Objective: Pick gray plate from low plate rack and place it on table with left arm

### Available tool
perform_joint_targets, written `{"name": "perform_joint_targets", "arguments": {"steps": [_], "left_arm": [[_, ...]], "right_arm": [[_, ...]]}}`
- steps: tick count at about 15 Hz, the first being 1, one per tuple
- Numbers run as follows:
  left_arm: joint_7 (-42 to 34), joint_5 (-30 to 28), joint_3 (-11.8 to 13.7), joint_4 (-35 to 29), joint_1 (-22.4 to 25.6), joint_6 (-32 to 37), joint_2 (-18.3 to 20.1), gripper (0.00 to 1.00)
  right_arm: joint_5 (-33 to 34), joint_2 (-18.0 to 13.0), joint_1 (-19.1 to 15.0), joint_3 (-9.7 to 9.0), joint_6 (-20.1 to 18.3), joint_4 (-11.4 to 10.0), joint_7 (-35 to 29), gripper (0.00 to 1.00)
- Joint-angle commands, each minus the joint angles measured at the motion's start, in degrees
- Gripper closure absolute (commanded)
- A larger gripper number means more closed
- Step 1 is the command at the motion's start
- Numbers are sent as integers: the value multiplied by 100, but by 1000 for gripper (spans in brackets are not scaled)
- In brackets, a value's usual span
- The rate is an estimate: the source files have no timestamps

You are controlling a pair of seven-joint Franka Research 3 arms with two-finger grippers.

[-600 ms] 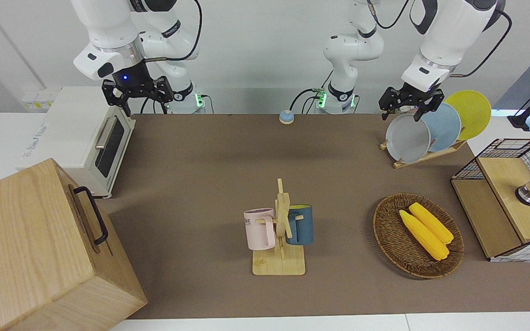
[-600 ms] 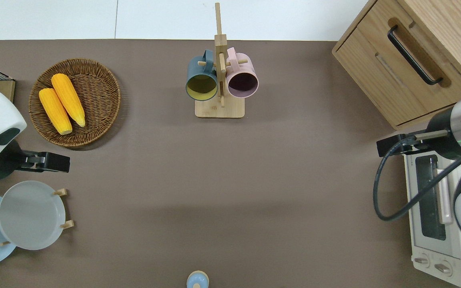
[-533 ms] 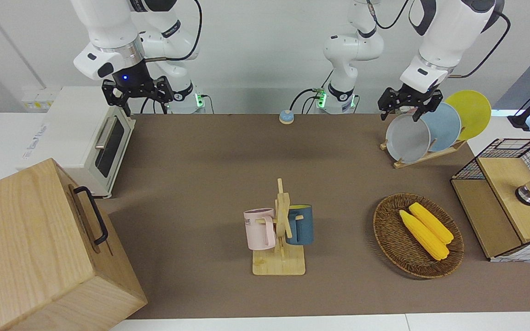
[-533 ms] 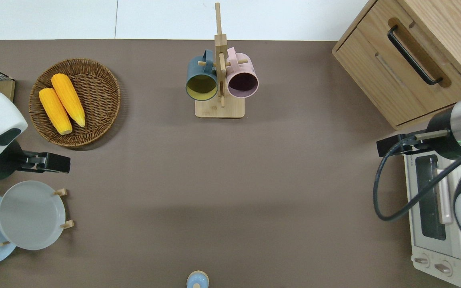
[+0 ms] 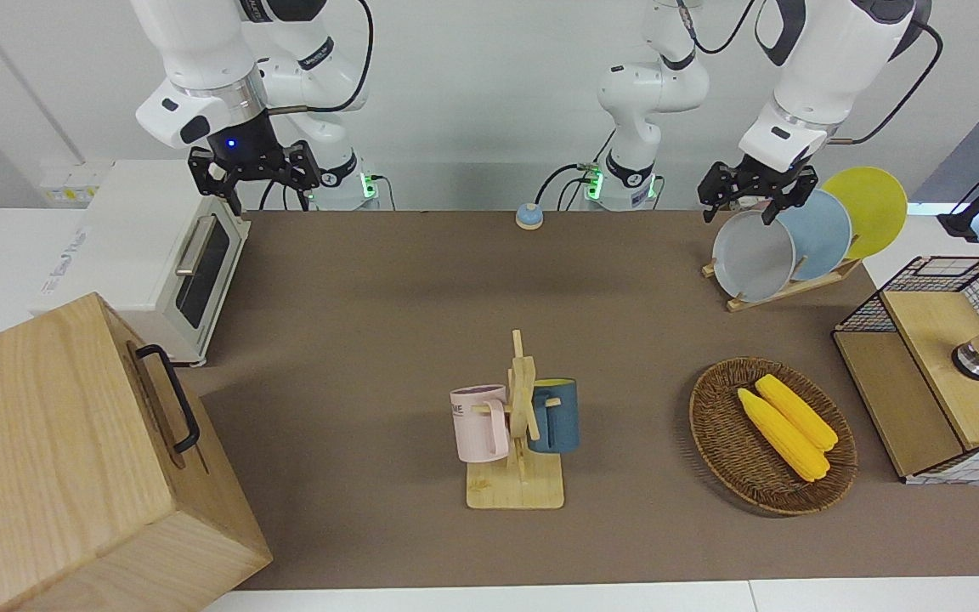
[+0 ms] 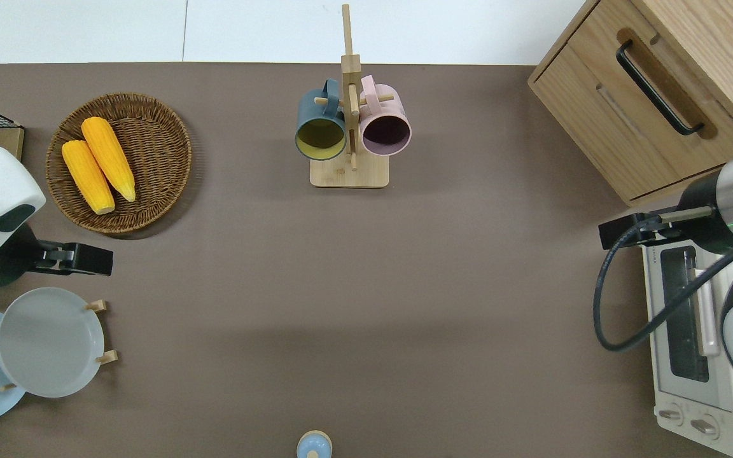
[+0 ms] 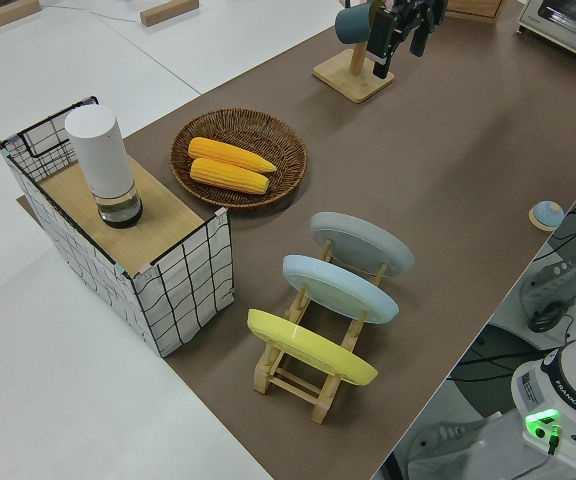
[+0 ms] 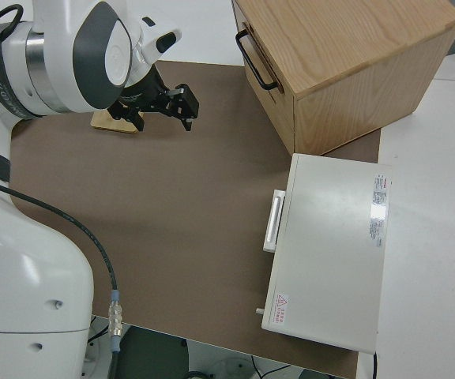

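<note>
Left gripper (image 5: 755, 198) hangs w/ fingers spread apart, holding nothing, high over the table, off to the side of the gray plate (image 5: 753, 255), no contact visible; that plate sits tilted in the low plate rack (image 5: 783, 289), in the slot farthest from the robots, w/ the light blue plate (image 5: 821, 231) and the yellow plate (image 5: 872, 208) slotted nearer to them. Rack stands on the brown table (image 5: 387, 323) at the left arm's end, white wall at the robots' backs; right arm parked, its gripper (image 5: 253, 170) fingers also apart and empty. Around: wicker basket (image 5: 715, 433) w/ two corn cobs (image 5: 787, 429) farther from the robots than the rack, mug stand (image 5: 519, 425) mid-table w/ a pink and a dark blue mug, toaster oven (image 5: 166, 255) and wooden cabinet (image 5: 56, 459) at the right arm's end.
</note>
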State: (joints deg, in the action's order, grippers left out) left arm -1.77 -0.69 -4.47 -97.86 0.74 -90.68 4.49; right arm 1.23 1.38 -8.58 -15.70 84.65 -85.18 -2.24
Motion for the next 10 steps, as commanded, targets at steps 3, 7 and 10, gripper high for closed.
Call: {"name": "perform_joint_targets", "arguments": {"steps": [3,7,10], "left_arm": [[-25,34,-10,-137,23,7,122,0],[-516,60,77,-137,84,138,122,0],[-632,86,306,-137,93,226,122,0]], "right_arm": [[9,-15,-117,-108,-80,54,-75,17],[9,-15,-117,-108,-89,54,-75,17],[9,-15,-117,-108,-89,54,-75,17]]}}
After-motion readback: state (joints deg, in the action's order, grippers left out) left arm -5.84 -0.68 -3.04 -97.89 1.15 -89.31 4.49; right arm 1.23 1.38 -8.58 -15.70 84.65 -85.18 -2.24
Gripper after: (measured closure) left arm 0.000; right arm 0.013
